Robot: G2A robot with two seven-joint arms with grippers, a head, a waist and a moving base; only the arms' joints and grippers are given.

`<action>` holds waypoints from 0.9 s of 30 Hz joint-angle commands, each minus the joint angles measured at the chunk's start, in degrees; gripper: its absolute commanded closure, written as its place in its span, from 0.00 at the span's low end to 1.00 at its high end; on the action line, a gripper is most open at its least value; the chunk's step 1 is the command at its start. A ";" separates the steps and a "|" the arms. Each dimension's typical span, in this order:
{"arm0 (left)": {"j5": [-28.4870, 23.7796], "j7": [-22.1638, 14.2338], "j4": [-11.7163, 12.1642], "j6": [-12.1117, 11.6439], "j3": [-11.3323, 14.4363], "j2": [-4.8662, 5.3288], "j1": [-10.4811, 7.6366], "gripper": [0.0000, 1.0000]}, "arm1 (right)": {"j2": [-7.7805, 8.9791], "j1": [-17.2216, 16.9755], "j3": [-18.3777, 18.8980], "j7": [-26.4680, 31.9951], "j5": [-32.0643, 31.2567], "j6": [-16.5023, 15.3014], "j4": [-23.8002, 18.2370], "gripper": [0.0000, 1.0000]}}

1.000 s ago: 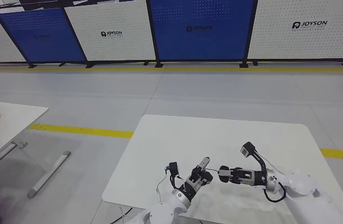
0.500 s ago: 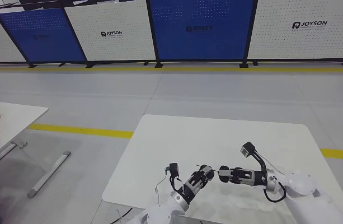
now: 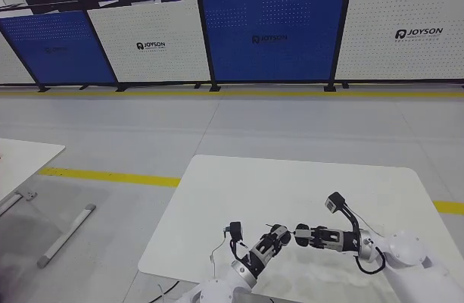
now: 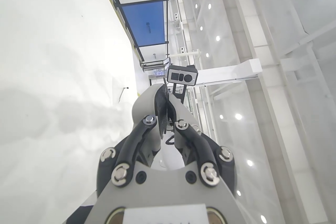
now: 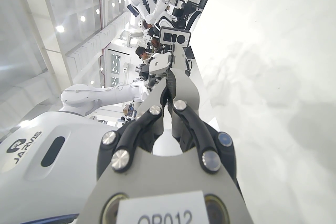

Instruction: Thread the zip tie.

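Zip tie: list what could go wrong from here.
1. The zip tie is just a thin strand spanning the small gap between the left gripper and the right gripper. A slight misalignment could spoil the threading.
2. Both grippers look shut on it and sit nearly tip to tip, so pushing closer might knock their fingers together or buckle the strand.

My white table sits on grey floor with yellow lines, blue and white panels behind, another table nearby.
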 commanded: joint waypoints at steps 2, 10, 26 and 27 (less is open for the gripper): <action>0.41 0.99 0.03 0.64 -0.20 -0.10 0.28 1.00 | 0.31 -1.14 1.23 -0.34 0.40 -0.01 -0.65 0.00; 4.82 9.63 1.16 4.32 -0.03 -0.85 0.29 1.00 | 2.88 -6.18 10.06 -2.77 -2.30 2.99 -5.75 0.00; 9.28 9.64 1.53 8.76 0.85 -1.27 -1.42 1.00 | 3.79 -8.43 12.53 -2.38 -3.72 7.56 -9.61 0.00; 10.97 8.69 0.28 9.83 0.48 -1.09 -1.63 1.00 | 3.79 -8.43 12.53 -2.38 -3.72 7.56 -9.61 0.00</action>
